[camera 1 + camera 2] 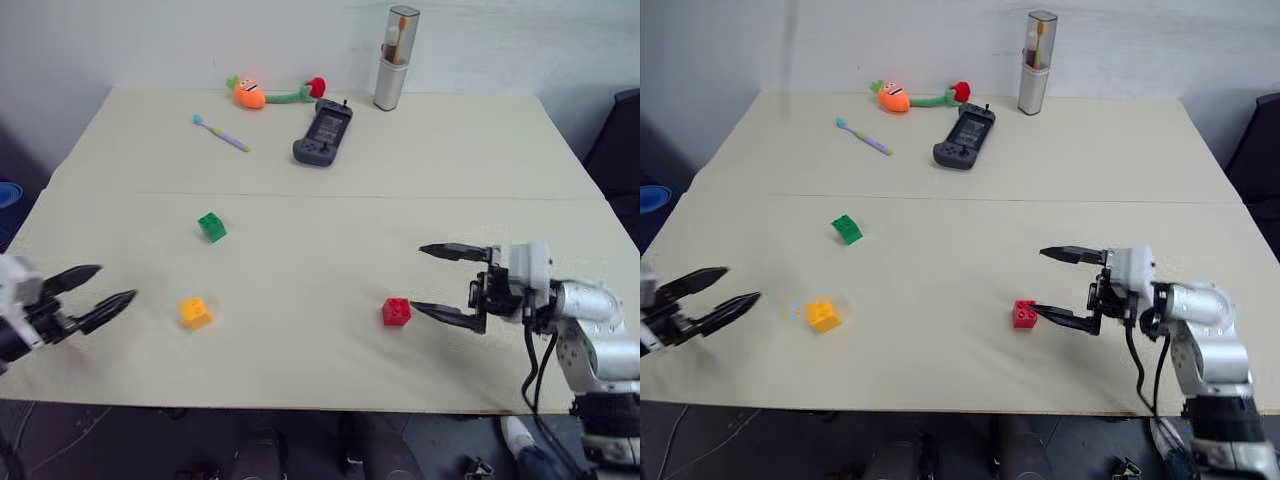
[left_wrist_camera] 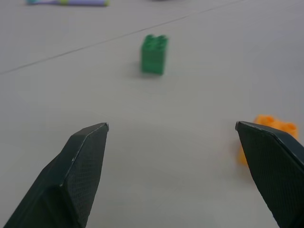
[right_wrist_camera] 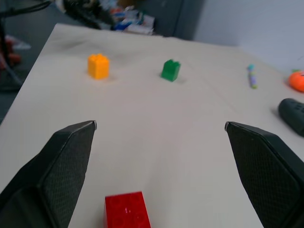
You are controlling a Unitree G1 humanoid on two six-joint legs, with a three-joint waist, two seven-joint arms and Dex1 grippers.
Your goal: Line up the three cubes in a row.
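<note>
Green cube (image 1: 211, 227), red cube (image 1: 396, 312), yellow-orange cube (image 1: 194, 312); beige table (image 1: 330, 210).

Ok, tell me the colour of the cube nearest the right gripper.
Red, clearest in the left eye view.

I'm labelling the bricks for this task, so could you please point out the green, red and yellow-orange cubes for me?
green cube (image 1: 211, 227), left eye view, middle of its body.
red cube (image 1: 396, 312), left eye view, centre of its studded top.
yellow-orange cube (image 1: 194, 312), left eye view, middle of its body.
</note>
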